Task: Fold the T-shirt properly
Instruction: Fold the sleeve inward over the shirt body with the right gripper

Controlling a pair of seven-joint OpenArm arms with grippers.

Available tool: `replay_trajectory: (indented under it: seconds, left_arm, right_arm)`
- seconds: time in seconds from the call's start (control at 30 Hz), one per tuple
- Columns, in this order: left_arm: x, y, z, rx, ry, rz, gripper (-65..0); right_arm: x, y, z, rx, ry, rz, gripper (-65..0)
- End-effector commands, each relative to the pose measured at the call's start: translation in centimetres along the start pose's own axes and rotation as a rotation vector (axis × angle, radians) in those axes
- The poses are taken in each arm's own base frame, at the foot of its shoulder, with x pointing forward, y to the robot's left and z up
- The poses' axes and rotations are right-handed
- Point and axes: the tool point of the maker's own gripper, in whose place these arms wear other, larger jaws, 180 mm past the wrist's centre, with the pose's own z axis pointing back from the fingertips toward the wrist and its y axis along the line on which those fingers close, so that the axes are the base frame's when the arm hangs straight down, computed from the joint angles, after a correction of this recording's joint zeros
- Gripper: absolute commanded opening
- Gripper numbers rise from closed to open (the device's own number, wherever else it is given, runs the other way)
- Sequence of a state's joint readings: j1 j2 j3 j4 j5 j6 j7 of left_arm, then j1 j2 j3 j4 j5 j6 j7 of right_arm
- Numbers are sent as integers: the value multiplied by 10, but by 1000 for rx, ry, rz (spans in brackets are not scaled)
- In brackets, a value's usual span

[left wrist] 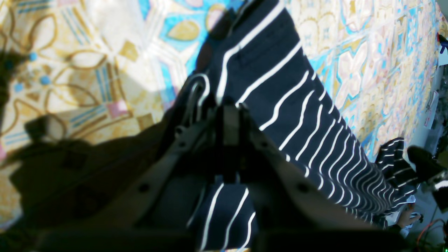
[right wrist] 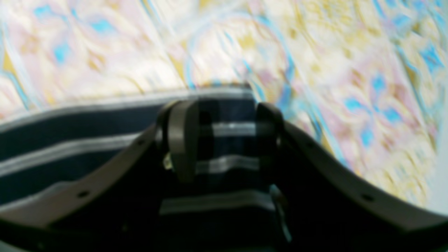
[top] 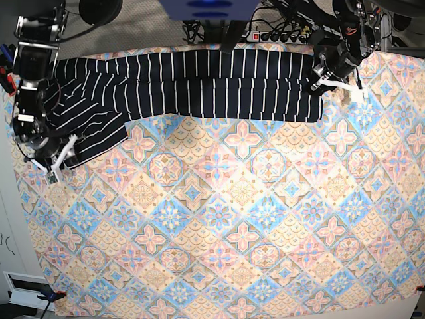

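My left gripper point(left wrist: 227, 105) was clamped tight on the shirt point(top: 212, 83), jaws together with striped cloth pinched between them; in the left wrist view the fabric ran away from the fingers in a long dark band with thin white stripes. In the base view that gripper point(top: 327, 78) sat at the shirt's right end, near the table's far right corner. My right gripper point(right wrist: 224, 140) had its two fingers point(right wrist: 182, 140) spread apart, striped cloth showing in the gap and under them. That wrist view was blurred, so I couldn't tell if the pads touched the fabric or hung just above it. In the base view the right gripper point(top: 56, 159) was at the left edge of the table, right at the tip of the sleeve part that angled down from the shirt's left end.

One shirt, dark navy with white stripes, lay stretched as a long strip along the far edge of the table, from the left arm's side to the right arm's side, left portion drooping diagonally toward the near side. It rested on one tablecloth point(top: 232, 219) with a pastel tile pattern of flowers in blue, pink and yellow; most of the cloth was bare. Two arms, two grippers, one at each end of the shirt. Cables and a power strip point(top: 279, 33) lay beyond the far edge.
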State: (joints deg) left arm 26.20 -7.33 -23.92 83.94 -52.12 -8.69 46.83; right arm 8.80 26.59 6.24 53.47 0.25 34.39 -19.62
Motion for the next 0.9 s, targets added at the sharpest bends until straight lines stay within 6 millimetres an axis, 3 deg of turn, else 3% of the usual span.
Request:
replay_trajectory:
  seconds: [0.0, 0.2, 0.47, 0.57, 0.7, 0.77, 0.87]
  left_arm:
    - [-3, 14, 2, 65, 17, -10, -650]
    - [-3, 15, 2, 66, 15, -9, -650]
    - [-3, 14, 2, 65, 14, -9, -650]
    - [-3, 14, 2, 65, 14, -9, -650]
    - [-3, 14, 2, 65, 14, -9, -650]
    - [-3, 14, 2, 65, 14, -9, -650]
    - [-3, 14, 2, 65, 14, -9, -650]
  right_arm:
    - [10, -21, 5, -35, -19, 12, -387]
    - [-3, -15, -11, 3, 6, -25, -387]
    - [-21, -11, -14, 18, 35, -57, -394]
    - [-24, 5, -15, 91, 50, -27, -460]
    - [-25, 14, -14, 137, 54, -13, -650]
    - [-31, 17, -13, 140, 69, -13, -645]
    - [-19, 8, -3, 108, 9, -6, -647]
